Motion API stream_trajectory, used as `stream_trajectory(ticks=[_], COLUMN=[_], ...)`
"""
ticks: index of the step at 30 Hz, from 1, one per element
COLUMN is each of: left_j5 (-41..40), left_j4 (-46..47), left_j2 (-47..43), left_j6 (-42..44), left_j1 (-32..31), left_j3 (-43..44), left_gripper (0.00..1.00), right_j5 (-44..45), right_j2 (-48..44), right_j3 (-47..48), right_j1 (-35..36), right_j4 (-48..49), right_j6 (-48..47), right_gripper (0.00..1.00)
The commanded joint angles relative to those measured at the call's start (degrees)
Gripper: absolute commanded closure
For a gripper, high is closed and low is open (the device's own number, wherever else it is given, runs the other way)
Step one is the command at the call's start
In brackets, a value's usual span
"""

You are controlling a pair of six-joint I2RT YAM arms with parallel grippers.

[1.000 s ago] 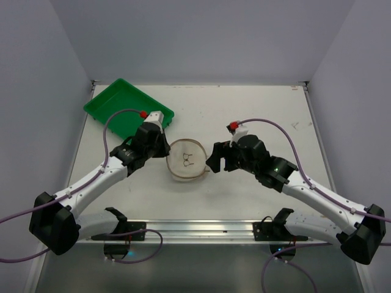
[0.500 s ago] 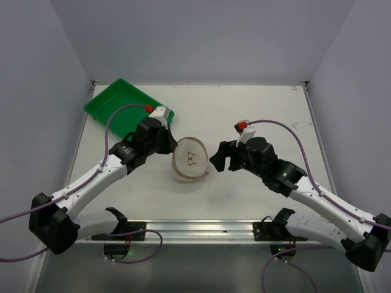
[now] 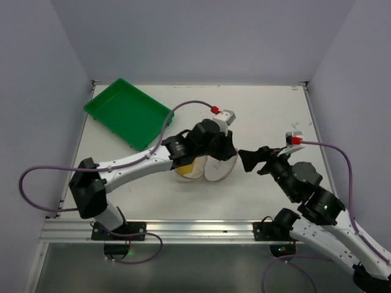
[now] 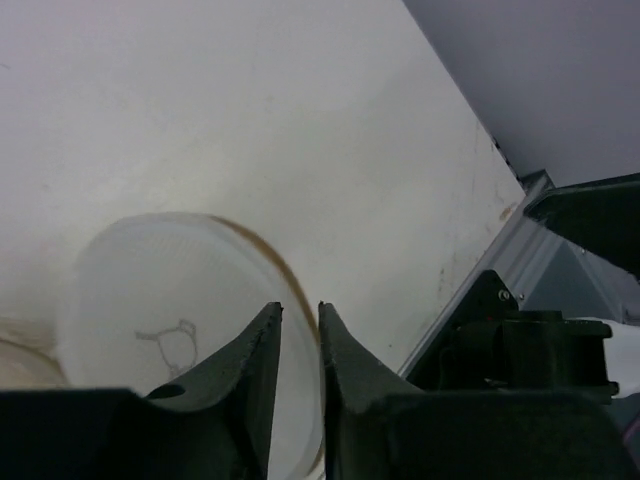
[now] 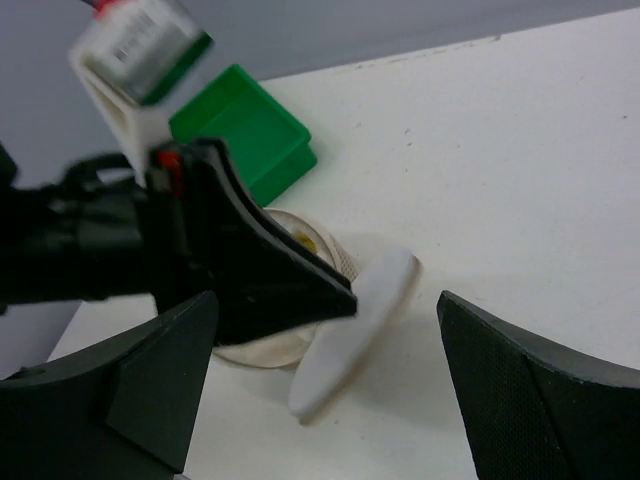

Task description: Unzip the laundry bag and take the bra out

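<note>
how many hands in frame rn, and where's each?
2. The left hand is mid-table, closed on the lid rim of the laundry bag. The right hand is open, just right of the bag and apart from it. None hidden.

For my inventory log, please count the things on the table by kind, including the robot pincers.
Green tray: 1
Laundry bag: 1
Bra: 1, partly seen inside the bag
Pincers: 2 (left pincer, right pincer)
Total: 5
</note>
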Motion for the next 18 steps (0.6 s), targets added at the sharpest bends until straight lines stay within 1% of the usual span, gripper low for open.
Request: stream_trajectory(ticks=[1,2,3,4,5,6,8,9,10,12,13,14,16,17,18], left_j5=[1.6,1.34,0.38,-0.5,-5.21,-7.87,-13.32,-17.52,-19.13,-21.85,-22.04,-22.13,-22.05,-21.61,-21.35], left_j4=[3.26,3.69,3.79,3.7,3.18,2.3,-1.64,-2.88,-4.28,-7.89,-8.86,-9.91,-10.62,-10.71,-10.72], left_j2=[6.76,7.04,6.87,5.39,4.24,3.01,-1.03,-2.26,-4.62,-6.66,-8.49,-9.38,-11.66,-12.37,-13.08], left_j6=[-1.09,-1.09,-1.09,-1.09,-0.91,-0.74,-0.3,0.05,0.4,-0.03,-0.12,-0.29,-0.91,-1.35,-1.87], left_j1=[-4.89,-5.85,-6.04,-5.95,-5.95,-6.04,-5.69,-5.43,-5.08,-2.88,-2.01,-0.6,0.81,1.25,1.43], left_j3=[5.48,5.93,5.85,5.5,5.15,4.71,3.66,3.13,2.0,-0.46,-1.61,-2.75,-6.44,-7.67,-10.03], left_gripper=[0.72,0.56,0.44,0.23,0.16,0.1,0.02,0.02,0.02,0.02,0.02,0.03,0.03,0.03,0.04], right_j5=[7.61,7.87,8.48,8.67,8.58,8.67,7.44,6.91,5.95,2.26,0.95,-1.94,-4.77,-7.74,-8.64], right_j2=[-5.84,-6.99,-8.74,-9.28,-9.63,-9.81,-8.24,-7.1,-3.69,0.36,2.73,8.07,14.24,19.93,22.42], right_j3=[-2.18,-2.79,-3.06,-3.67,-3.85,-4.03,-4.12,-4.12,-3.59,-2.98,-2.71,-2.36,-0.26,0.36,0.8], right_j1=[0.19,0.1,0.19,0.1,0.19,0.19,0.1,0.1,0.19,0.1,0.1,0.1,-0.25,-0.6,-0.86], right_j4=[-0.03,-0.03,-0.03,-0.03,-0.12,-0.12,-0.12,-0.21,-0.12,0.14,1.27,1.63,1.64,1.64,1.81], right_j6=[-0.24,-0.51,-0.95,-1.21,-1.22,-1.13,-0.87,-0.52,0.62,2.2,4.12,5.01,8.53,9.67,12.2], right_gripper=[0.07,0.07,0.07,0.05,0.05,0.04,0.03,0.03,0.02,0.02,0.02,0.02,0.02,0.03,0.04])
